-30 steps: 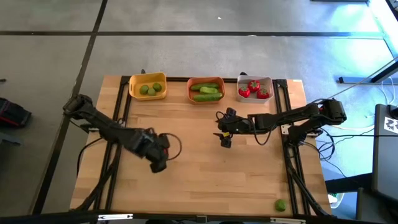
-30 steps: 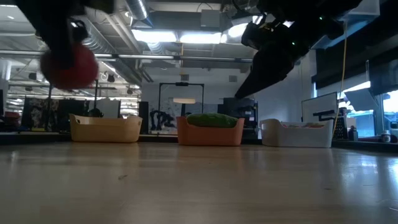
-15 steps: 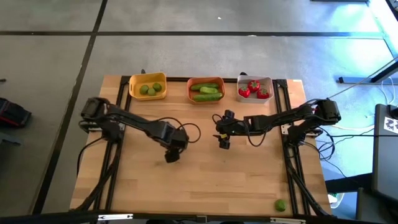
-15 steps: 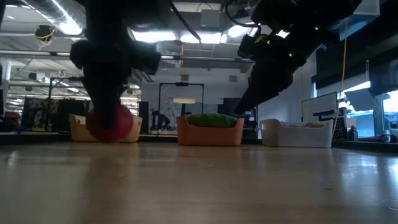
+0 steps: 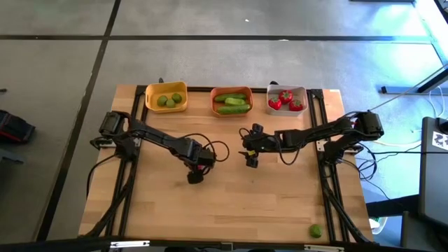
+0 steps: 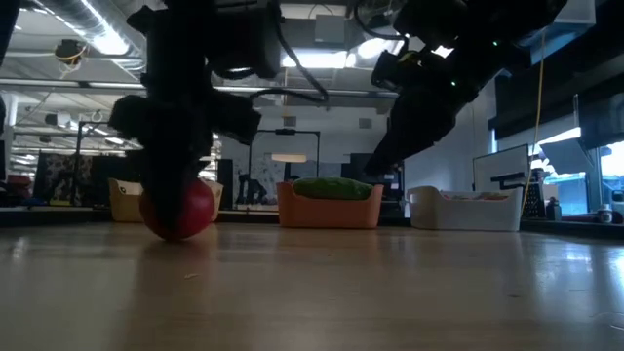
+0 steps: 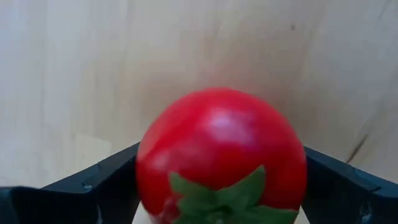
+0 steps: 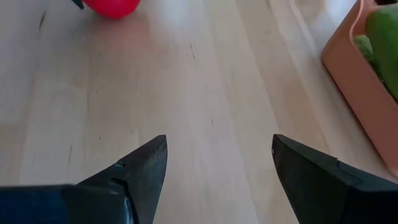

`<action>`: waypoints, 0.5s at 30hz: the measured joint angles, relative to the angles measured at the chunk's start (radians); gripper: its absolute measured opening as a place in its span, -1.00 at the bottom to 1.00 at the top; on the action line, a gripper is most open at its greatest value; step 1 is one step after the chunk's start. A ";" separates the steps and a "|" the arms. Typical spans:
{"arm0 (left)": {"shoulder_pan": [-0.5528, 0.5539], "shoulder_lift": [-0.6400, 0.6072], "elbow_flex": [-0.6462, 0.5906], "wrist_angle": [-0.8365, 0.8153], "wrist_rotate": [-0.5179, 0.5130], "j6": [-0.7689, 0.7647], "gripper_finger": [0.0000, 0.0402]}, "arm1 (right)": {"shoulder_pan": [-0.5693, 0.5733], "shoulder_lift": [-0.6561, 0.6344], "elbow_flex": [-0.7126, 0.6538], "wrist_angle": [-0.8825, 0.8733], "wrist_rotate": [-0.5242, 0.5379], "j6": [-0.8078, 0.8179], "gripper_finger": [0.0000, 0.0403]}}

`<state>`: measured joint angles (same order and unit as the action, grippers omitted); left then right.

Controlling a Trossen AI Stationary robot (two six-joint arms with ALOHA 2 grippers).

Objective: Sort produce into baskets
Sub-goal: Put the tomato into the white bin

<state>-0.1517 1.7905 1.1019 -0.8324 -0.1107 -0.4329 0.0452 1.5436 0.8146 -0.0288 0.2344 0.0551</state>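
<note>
Three baskets are lined along the table's far edge: yellow [image 5: 166,98] with limes, orange [image 5: 232,102] with cucumbers, white [image 5: 287,99] with tomatoes. One red tomato [image 6: 177,209] is set on the wood near the table's middle, framed between the fingers of the left gripper [image 5: 195,176]; whether it is gripped cannot be told. The right gripper [image 5: 253,160] is held spread and empty nearby. A stray lime [image 5: 316,230] is seen at the near right corner.

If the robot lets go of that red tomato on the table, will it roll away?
Probably a little: the tomato looks round and glossy, so it may roll or slip. The wooden table looks flat, so likely not far. The left gripper flanks it.
</note>
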 joint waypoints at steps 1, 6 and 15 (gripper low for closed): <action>-0.001 0.001 0.000 -0.002 0.002 0.005 0.77 | 0.000 0.000 0.000 0.006 0.000 0.000 0.39; -0.001 -0.021 0.010 -0.022 0.001 0.015 0.80 | 0.000 0.000 0.000 0.032 0.000 0.000 0.39; -0.021 -0.149 0.011 -0.059 -0.011 -0.001 0.80 | 0.000 0.000 0.000 0.043 -0.002 0.000 0.39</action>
<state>-0.1722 1.6416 1.1126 -0.8911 -0.1217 -0.4337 0.0456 1.5436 0.8146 0.0143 0.2327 0.0547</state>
